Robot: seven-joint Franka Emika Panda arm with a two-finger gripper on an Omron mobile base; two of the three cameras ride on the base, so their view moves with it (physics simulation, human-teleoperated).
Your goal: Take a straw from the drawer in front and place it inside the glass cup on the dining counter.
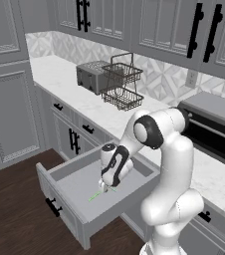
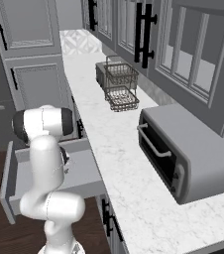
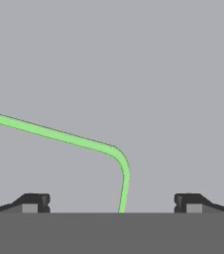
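— While the arm reaches down, where does the gripper sit?
— Low inside the pulled-out drawer, close over its plain grey floor. In the hand view the two fingertips stand wide apart, released, with nothing between them but the straw.
— And the straw itself?
— Bright green, lying flat on the drawer floor. From the hand camera it shows a bend, one leg running off to the left, the other coming down between the tips without touching either. In the left base view it is a thin green sliver just beside the gripper.
— What surrounds it?
— A white, grey-veined worktop backed by patterned tiles, carrying a toaster, a two-tier wire basket to its right, and a toaster oven nearer. Grey cabinets with black handles hang above; the floor is dark wood.
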